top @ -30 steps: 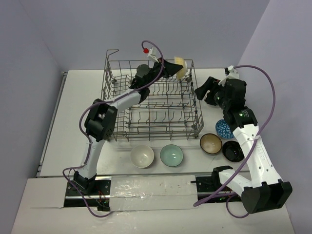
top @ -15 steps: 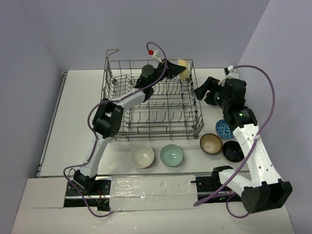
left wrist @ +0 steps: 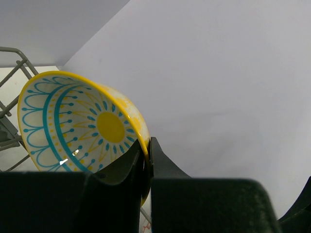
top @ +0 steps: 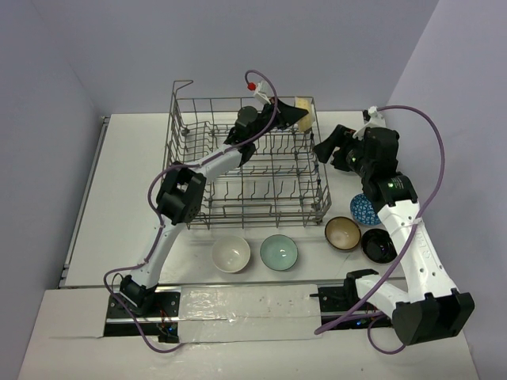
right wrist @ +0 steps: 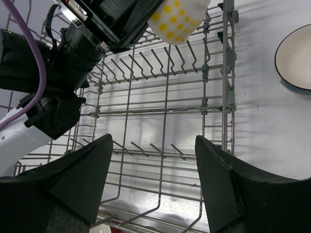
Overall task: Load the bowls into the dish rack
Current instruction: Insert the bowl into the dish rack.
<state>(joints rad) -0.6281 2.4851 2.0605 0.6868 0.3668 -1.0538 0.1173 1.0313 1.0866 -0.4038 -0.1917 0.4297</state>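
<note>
Left gripper (left wrist: 147,151) pinches the rim of the yellow patterned bowl (left wrist: 77,126) above the far right corner of the dish rack (top: 261,210), tines below it; right gripper (right wrist: 154,167) stands spread alongside.

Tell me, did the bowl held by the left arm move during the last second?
Yes. The yellow-patterned bowl, pinched in the left gripper, shifted rightward, closer to the far right corner of the dish rack.

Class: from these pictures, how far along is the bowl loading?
Done: no bowl visibly set in the dish rack. In hand: left fingers pinch the yellow bowl over its far right corner. Left: white bowl, green bowl, tan bowl, black bowl, blue bowl on the table; right fingers open, empty.
</note>
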